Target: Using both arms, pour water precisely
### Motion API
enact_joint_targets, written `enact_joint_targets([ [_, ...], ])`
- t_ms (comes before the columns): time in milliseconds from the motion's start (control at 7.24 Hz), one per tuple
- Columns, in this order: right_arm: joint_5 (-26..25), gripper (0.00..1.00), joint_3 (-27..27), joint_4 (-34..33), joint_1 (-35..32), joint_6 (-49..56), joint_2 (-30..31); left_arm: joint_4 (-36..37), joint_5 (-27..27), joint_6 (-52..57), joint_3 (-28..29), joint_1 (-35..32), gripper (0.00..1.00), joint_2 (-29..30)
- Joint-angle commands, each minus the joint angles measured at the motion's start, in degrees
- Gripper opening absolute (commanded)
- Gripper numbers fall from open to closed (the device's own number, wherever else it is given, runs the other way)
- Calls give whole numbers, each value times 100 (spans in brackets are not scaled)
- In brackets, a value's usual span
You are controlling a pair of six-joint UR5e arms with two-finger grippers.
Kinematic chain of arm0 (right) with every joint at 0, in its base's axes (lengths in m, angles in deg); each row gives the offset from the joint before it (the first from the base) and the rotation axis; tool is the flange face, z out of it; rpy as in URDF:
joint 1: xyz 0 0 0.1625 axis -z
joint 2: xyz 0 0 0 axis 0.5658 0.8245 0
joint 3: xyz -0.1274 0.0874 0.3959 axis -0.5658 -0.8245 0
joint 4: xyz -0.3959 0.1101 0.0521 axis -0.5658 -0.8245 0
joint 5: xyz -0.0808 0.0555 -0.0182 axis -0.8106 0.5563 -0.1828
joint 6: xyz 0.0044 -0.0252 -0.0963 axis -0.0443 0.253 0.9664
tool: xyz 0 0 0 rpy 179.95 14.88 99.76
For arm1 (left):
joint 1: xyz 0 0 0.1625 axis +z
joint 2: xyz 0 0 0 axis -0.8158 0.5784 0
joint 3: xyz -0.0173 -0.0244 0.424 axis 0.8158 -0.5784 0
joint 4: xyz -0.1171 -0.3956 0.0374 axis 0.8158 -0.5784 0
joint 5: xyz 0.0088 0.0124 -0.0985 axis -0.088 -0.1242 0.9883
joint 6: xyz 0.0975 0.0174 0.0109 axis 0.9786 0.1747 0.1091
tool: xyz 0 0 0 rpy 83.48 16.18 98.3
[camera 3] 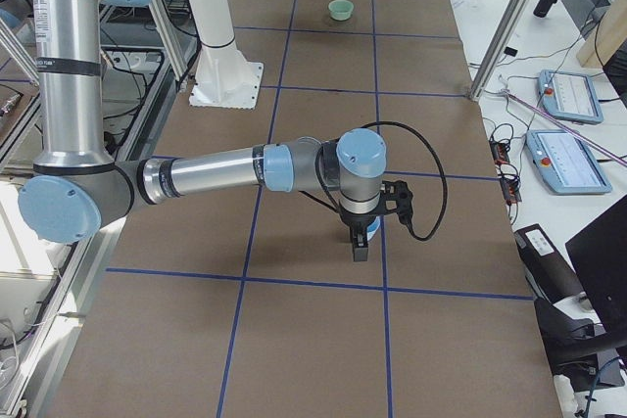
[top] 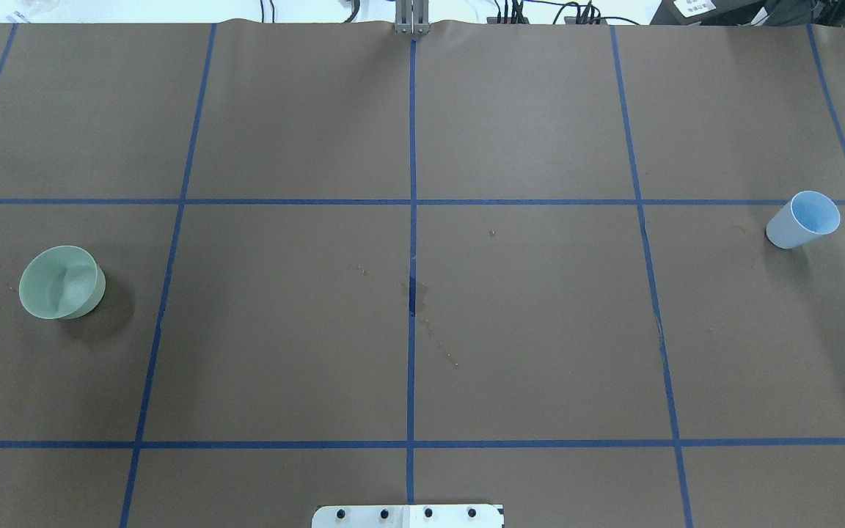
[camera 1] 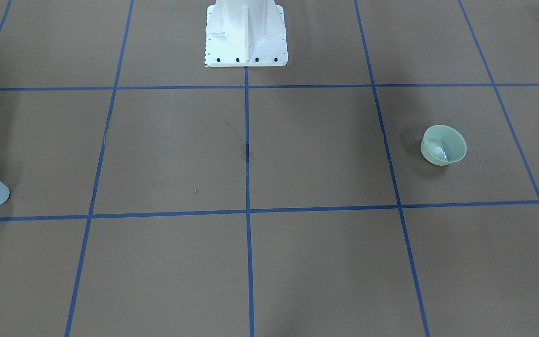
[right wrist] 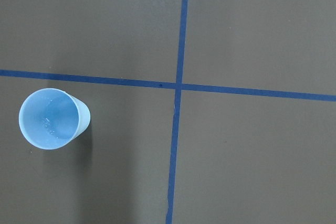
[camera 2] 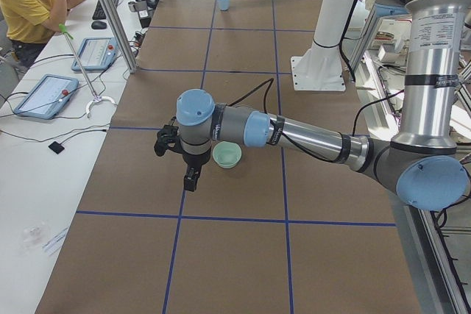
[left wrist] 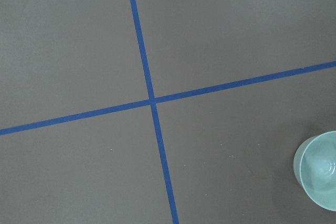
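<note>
A pale green bowl [camera 1: 443, 144] [top: 61, 282] stands on the brown table on my left side, with faint glints of water [camera 1: 439, 152] in its bottom. A pale blue cup [top: 804, 218] [right wrist: 52, 119] stands upright far to my right. The left arm [camera 2: 294, 134] reaches out well above the table, and its gripper [camera 2: 190, 178] hangs just beside the bowl [camera 2: 227, 155]. I cannot tell its state. The right arm [camera 3: 216, 171] stretches over the table. Its gripper [camera 3: 361, 242] points down in front of the cup, which it mostly hides. I cannot tell its state either.
The white pedestal [camera 1: 246, 35] [top: 408, 515] is bolted at the table's middle edge. A dark damp stain [top: 414, 293] marks the centre. A seated person [camera 2: 29, 1] and tablets [camera 2: 48, 93] [camera 3: 563, 159] are on the side bench. Aluminium posts [camera 2: 110, 16] [camera 3: 509, 22] stand along that edge.
</note>
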Motion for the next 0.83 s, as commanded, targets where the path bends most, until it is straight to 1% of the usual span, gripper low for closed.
enact_joint_targets([
  [0,129,100,13,4,15,-5,14,-589,3,-257,-45,91,100,-70],
  [138,129,100,14,4,32,-5,14,-1098,12,-309,7,326,100,-210],
  [276,121,100,14,4,50,-5,14,-1199,-40,-597,16,572,100,-298],
  [414,129,100,22,4,59,-5,14,-1713,-215,-1113,16,853,100,-378],
  [690,121,100,14,4,59,-5,14,-3101,-654,-2728,42,1818,100,-869],
])
